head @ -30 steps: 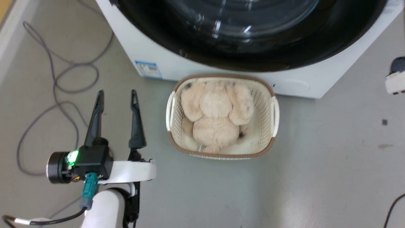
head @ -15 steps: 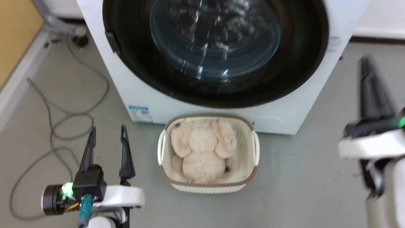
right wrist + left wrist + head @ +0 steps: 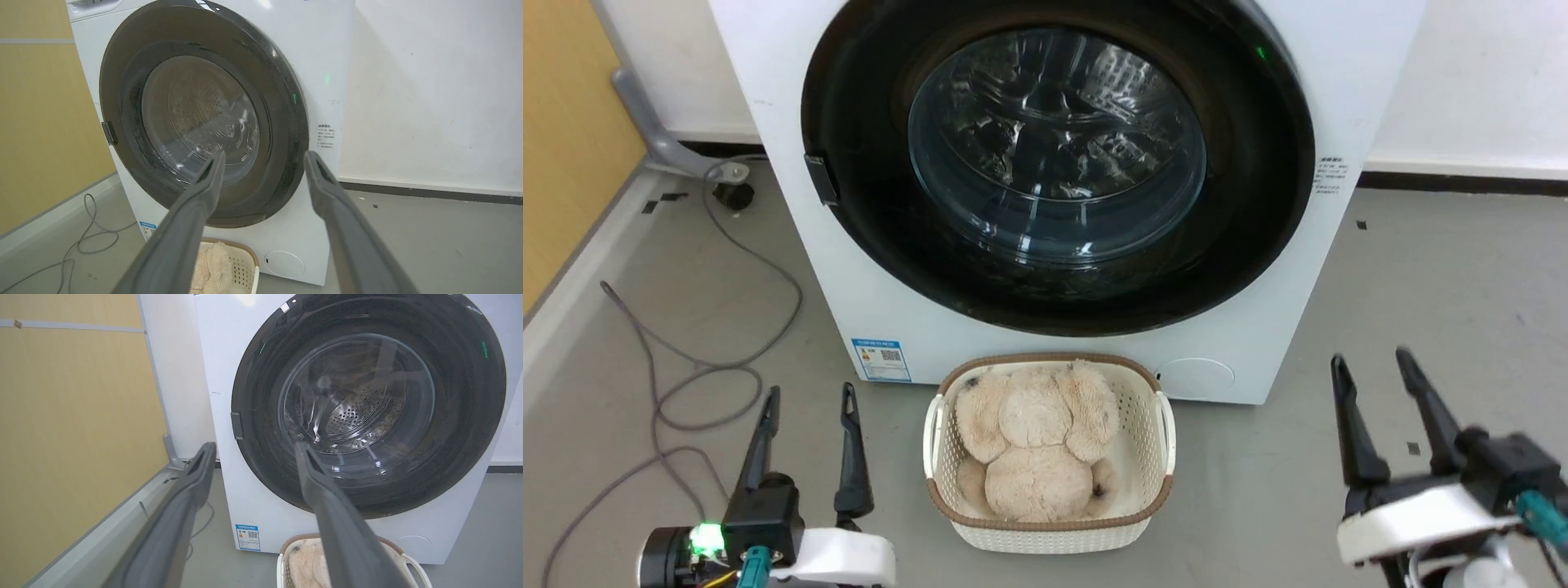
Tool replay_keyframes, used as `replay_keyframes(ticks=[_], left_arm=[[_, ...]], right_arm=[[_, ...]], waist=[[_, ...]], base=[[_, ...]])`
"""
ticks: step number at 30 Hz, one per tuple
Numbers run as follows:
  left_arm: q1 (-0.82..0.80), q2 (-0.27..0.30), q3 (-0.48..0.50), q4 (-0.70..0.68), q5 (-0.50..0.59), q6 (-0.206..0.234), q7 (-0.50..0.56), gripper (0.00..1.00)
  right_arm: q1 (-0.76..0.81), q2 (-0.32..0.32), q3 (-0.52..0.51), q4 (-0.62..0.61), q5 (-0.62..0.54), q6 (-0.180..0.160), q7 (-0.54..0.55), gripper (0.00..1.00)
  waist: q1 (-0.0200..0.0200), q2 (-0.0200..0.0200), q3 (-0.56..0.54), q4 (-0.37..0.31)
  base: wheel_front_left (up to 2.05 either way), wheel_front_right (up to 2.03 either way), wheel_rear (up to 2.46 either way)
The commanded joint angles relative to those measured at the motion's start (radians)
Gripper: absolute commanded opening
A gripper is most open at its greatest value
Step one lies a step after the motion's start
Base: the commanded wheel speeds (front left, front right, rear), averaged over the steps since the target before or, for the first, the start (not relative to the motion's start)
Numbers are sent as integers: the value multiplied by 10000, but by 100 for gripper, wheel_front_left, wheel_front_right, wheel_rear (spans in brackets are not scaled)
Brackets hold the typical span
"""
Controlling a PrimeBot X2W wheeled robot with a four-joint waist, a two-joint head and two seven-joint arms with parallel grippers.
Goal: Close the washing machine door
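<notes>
A blue label [image 3: 880, 360] with a QR code sits low on the washing machine [image 3: 1241, 343]. Its print and a small notice [image 3: 1330, 173] are unreadable.

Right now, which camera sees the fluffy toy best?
The head view: it looks down on the whole toy in the basket. Both wrist views catch just a bit of its fur at their bottom edge.
</notes>
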Motion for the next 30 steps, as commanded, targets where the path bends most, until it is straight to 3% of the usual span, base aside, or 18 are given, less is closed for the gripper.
replay_keyframes(ticks=[1,4,5,30], left_arm=[[180,67,-53,63,87,-105,-51,100],[211,89,-95,64,61,-217,-51,100],[105,31,-92,44,-4,-207,0,0],[82,-58,36,-12,34,-495,496,0]], right_arm=[[354,57,106,-50,322,-7,-42,100],[554,60,162,-133,524,-7,-42,100],[469,12,142,-96,499,0,0,0],[589,20,209,-358,239,-1,487,0]], waist=[[1,0,-68,1],[1,0,-96,0],[1,0,-99,1],[1,0,-77,-23]], base=[[0,0,0],[0,0,0],[0,0,0],[0,0,0]])
